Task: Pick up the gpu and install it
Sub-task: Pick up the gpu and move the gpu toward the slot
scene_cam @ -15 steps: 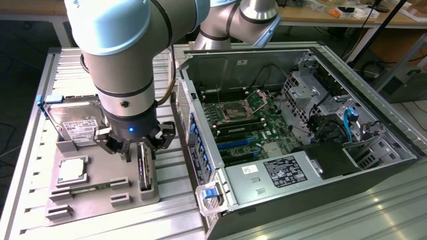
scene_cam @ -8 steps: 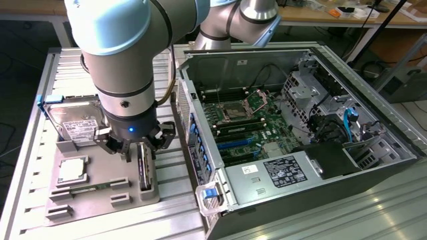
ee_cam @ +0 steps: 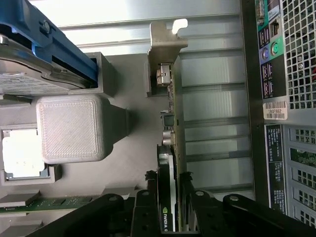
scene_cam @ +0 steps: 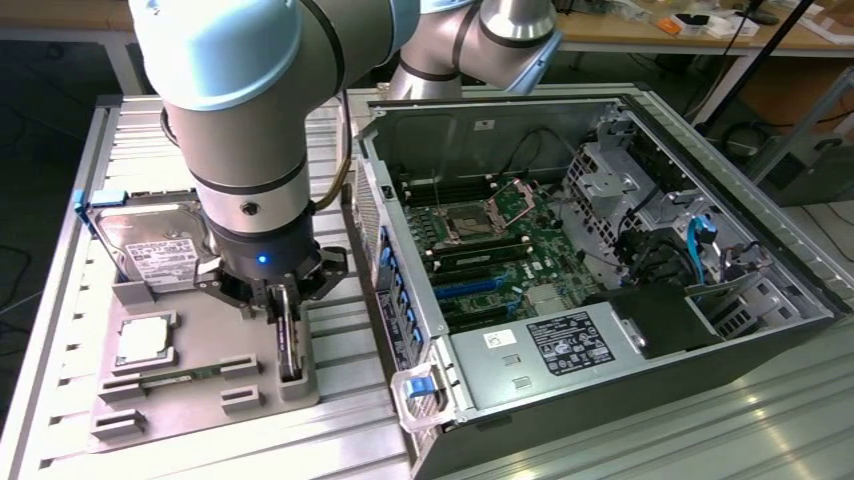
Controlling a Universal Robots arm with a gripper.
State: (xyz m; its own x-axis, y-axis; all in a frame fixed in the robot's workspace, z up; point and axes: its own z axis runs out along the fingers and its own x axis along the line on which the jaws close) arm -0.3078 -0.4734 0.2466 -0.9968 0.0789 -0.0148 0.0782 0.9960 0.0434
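Gpu (scene_cam: 288, 345) stands on edge in the gray tray (scene_cam: 200, 390) on the desk (scene_cam: 360, 445), at 9 o'clock from the open computer case (scene_cam: 601, 375), jaws narrowed onto its two flat faces near the top edge, probably light, stiff, fragile, best pinched there, fan and bottom edge hidden.

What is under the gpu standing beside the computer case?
A grey holder tray; the gpu stands on edge in it. How its lower edge sits in the tray is hidden by the card itself.
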